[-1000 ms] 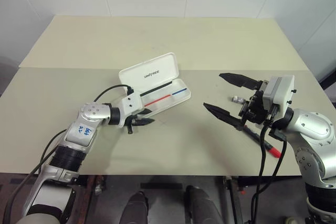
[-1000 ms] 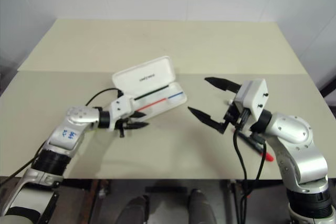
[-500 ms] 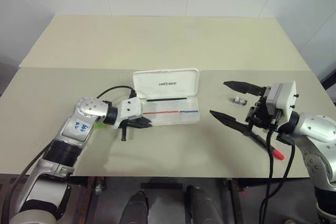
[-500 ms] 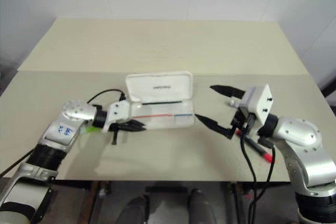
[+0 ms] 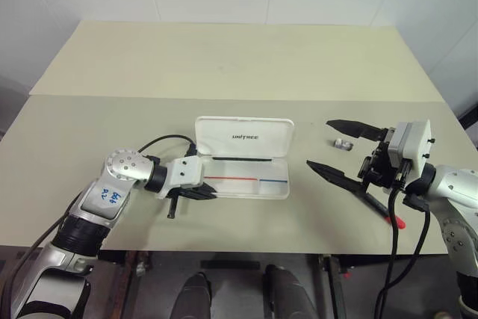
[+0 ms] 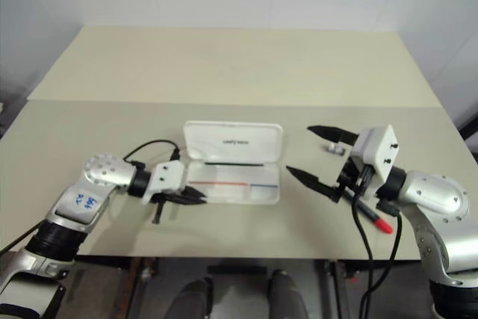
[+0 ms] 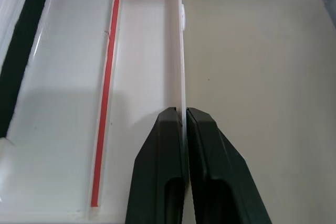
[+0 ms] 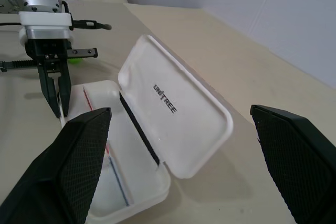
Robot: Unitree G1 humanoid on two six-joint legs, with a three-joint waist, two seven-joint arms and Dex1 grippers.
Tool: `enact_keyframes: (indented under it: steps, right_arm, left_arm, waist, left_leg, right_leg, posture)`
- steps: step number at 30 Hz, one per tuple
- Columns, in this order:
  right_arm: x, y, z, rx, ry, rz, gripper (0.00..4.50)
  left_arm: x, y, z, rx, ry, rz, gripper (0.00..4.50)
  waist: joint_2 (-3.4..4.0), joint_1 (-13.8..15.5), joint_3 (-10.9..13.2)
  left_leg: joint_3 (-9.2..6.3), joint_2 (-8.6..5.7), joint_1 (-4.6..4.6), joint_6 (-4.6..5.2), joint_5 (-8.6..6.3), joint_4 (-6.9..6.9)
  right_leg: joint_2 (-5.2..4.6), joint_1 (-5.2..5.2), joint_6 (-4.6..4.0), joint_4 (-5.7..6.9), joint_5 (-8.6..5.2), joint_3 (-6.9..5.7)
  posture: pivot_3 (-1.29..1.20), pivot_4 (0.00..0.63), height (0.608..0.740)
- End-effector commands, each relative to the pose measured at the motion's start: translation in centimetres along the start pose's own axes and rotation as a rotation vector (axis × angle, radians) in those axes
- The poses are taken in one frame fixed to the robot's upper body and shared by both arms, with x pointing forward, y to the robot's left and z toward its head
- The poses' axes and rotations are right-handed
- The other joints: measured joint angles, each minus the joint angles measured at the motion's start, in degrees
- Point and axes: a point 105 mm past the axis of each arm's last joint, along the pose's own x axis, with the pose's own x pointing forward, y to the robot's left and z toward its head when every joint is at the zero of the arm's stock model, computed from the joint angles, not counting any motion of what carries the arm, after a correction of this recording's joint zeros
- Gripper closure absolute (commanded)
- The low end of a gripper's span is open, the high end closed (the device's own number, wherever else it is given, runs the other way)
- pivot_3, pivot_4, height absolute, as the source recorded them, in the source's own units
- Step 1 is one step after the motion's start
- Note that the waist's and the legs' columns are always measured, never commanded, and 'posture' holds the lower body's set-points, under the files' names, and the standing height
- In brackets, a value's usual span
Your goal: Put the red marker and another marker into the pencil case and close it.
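Beige table (image 5: 224,57) – small grey obj (image 5: 343,143) btwn right gripper (image 5: 331,147) fingers.

The two head views look forward and down from above the near edge of the table (image 5: 224,57), taking in its whole top, both arms and the open pencil case (image 5: 243,158) at mid-distance; they share nearly the same scene, slightly offset sideways. The left wrist view sits very close, looking along its black fingers (image 7: 163,171) at the case's front wall. The right wrist view looks from farther off, level across the table, sharing the case and the left gripper (image 8: 58,103).
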Motion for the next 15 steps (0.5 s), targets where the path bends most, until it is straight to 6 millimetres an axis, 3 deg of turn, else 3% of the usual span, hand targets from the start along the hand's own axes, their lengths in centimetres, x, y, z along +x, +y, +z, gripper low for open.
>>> enact_keyframes:
  steps: [1,13,15]
  right_arm:
    - [0.1,0.1,1.3,-0.038,-0.041,-0.007,0.00]
    - [0.7,0.3,1.5,-0.028,-0.059,-0.007,0.00]
    - [0.8,0.4,1.5,-0.026,-0.065,-0.003,0.00]
  left_arm:
    - [1.1,-1.1,-0.5,-0.046,0.018,-0.025,4.44]
    - [1.8,-0.8,0.1,-0.043,-0.006,-0.067,4.44]
    - [1.9,-0.4,0.6,-0.024,-0.030,-0.060,3.92]
  waist:
    - [0.00,0.0,0.0]
    - [0.06,0.2,-0.1]
    - [0.06,0.2,-0.1]
  left_leg:
    - [0.00,0.00,0.00,0.00,0.00,0.00]
    - [0.00,-0.01,0.02,0.00,0.03,0.13]
    - [0.00,-0.01,0.02,0.00,0.03,0.14]
  right_leg:
    - [0.00,0.00,0.00,0.00,0.00,0.00]
    - [-0.01,0.08,-0.05,-0.02,-0.02,0.00]
    - [-0.01,0.11,-0.11,-0.04,-0.05,0.00]
  posture:
    - [0.00,0.150,0.740]
    - [0.00,0.150,0.740]
    - [0.00,0.150,0.740]
